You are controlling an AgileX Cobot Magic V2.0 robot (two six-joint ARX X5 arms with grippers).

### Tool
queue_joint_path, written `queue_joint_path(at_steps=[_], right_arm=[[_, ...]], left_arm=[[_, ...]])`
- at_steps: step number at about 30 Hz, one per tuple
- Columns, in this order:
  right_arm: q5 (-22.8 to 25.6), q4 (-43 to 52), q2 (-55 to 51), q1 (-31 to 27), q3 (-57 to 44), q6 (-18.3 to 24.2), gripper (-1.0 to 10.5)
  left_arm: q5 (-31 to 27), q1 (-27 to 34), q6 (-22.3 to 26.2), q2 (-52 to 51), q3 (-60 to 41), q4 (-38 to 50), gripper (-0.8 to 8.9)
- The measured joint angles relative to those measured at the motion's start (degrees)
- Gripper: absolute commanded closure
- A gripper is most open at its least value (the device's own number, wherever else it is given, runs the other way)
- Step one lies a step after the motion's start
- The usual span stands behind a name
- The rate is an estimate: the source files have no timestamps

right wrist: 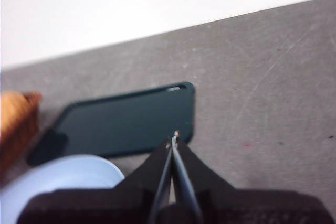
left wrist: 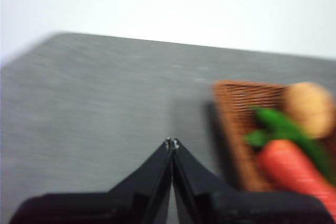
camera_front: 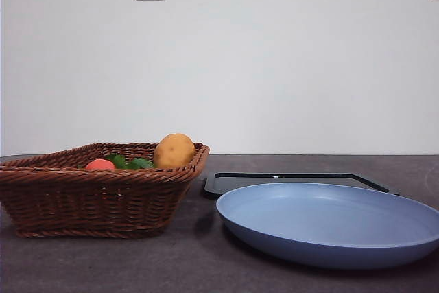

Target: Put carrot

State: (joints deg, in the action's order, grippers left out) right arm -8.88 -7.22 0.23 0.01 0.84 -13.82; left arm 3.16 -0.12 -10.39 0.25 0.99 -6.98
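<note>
The basket (camera_front: 96,193) rim hides most of the carrot (camera_front: 101,165); both wrist views are blurred.

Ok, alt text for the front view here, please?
A wicker basket on a dark table holds a carrot with green leaves and a potato. Beside it lie an empty blue plate and a black tray; no tool shows.

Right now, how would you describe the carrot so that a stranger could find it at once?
Look at the brown wicker basket standing on the table beside the blue plate. Inside it lies the carrot, next to a round yellowish potato. It is the only orange-red, tapered thing there, with green leaves at its thick end.
</note>
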Motion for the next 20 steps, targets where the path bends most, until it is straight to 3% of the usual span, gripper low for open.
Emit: queue_joint_path(at_steps=[4,9,13,20], right_arm=[[0.0,2.6,0.0,0.0,0.0,-8.5,9.4],[-0.3,4.8,0.0,0.0,0.0,-15.7,9.4],[-3.0,0.2,1.4,0.0,2.1,-18.1,9.4],[-4.7,-10.2,9.3,0.0,13.5,-18.4,9.4]], left_arm=[[9.6,0.0,-8.2,0.0,0.0,2.7,8.05],[13.4,0.0,-12.2,0.0,0.0,5.6,8.06],[13.6,0.0,-15.3,0.9,2.2,0.0,8.06],[14.5,0.0,-15.8,9.5,13.7,-8.0,8.06]])
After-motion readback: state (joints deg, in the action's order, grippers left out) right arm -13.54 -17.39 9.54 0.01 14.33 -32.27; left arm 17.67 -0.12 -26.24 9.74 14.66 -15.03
